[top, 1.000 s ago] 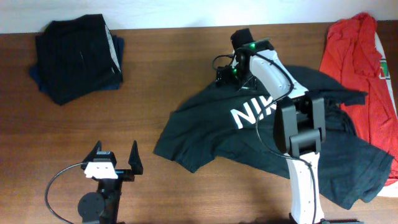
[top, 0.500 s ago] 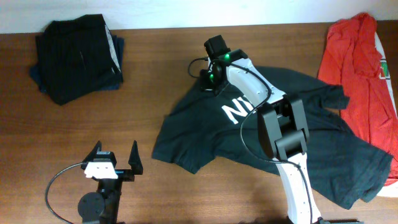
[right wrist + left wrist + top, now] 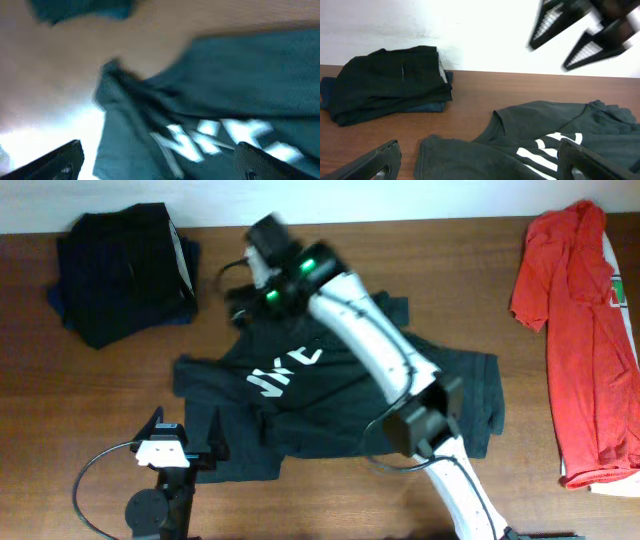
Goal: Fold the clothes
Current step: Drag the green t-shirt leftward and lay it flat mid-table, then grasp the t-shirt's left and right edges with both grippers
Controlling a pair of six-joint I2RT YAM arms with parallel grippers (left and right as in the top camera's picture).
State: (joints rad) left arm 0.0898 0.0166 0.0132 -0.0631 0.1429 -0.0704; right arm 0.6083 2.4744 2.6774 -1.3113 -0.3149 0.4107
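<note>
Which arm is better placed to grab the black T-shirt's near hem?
Left, probably: the open left pincer sits at the hem of the T-shirt; the right pincer hangs above its far edge.

tabletop: brown wood, grain visible on my overhead feed, runs the whole width of the shot
wall: plain white, meets the tabletop's far edge, a few faint marks on my left wrist view
white thing: far right edge, green patch on it, only a strip shows, honestly can't tell what it is
</note>
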